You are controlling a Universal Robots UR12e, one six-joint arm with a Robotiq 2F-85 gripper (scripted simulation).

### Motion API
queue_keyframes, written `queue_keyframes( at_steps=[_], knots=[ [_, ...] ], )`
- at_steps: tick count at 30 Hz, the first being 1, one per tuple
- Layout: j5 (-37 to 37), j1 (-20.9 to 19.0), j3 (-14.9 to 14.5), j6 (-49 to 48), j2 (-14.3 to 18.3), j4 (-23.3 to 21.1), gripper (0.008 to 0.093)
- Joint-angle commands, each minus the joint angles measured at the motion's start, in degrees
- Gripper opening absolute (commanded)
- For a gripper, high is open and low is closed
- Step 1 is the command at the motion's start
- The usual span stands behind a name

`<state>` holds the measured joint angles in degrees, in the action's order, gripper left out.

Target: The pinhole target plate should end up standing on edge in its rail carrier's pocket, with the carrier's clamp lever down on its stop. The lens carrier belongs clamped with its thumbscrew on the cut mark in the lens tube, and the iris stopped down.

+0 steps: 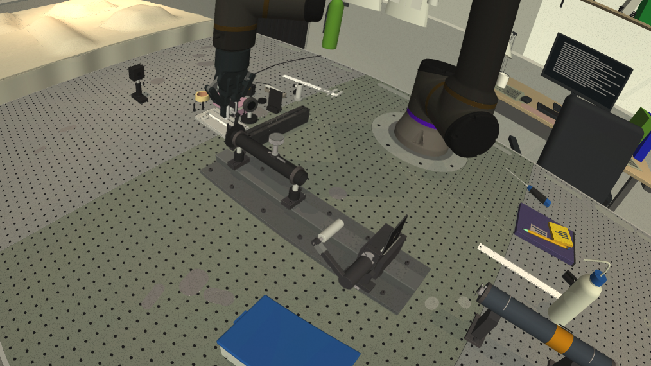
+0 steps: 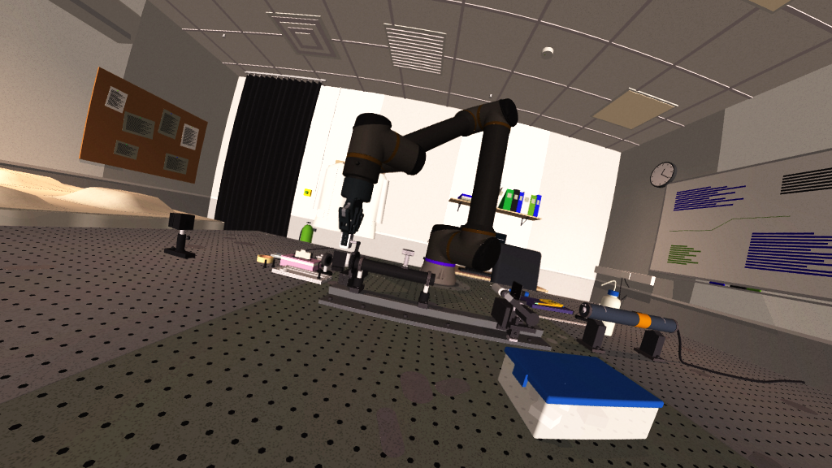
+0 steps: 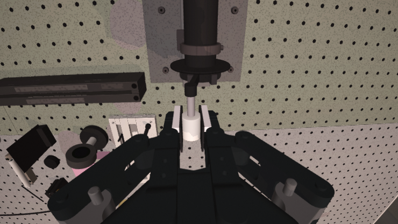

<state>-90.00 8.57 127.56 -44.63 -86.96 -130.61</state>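
The iris at the far end of the lens tube [image 1: 266, 157] is partly hidden behind my fingers; its lever ends in a small white knob [image 3: 191, 126], and my gripper [image 3: 191, 122] is closed on that knob. The black tube lies on two posts along the grey rail [image 1: 314, 227]. A thumbscrew [image 1: 276, 140] with a grey round head stands on top of the tube. At the rail's near end the pinhole plate [image 1: 394, 234] stands tilted on edge in its carrier [image 1: 371, 264], and the clamp lever [image 1: 328, 236] with a white handle points up and away from it.
Behind the tube's end lie a white tray [image 1: 214, 120] with small optics parts, a black bar [image 1: 280, 123] and a post-mounted block [image 1: 138, 84]. A blue-lidded box [image 1: 284, 337] sits near the front edge. The arm's base [image 1: 423, 132] stands right of the rail.
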Motion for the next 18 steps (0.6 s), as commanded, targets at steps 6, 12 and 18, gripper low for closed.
queue_keyframes(
  at_steps=[6, 12, 18],
  knots=[
    [0.00, 0.00, -0.04, 0.00, -0.01, -0.03, 0.0080],
    [0.00, 0.00, -0.04, 0.00, -0.01, -0.03, 0.0080],
    [0.00, 0.00, -0.04, 0.00, -0.02, -0.02, 0.0080]
  ],
)
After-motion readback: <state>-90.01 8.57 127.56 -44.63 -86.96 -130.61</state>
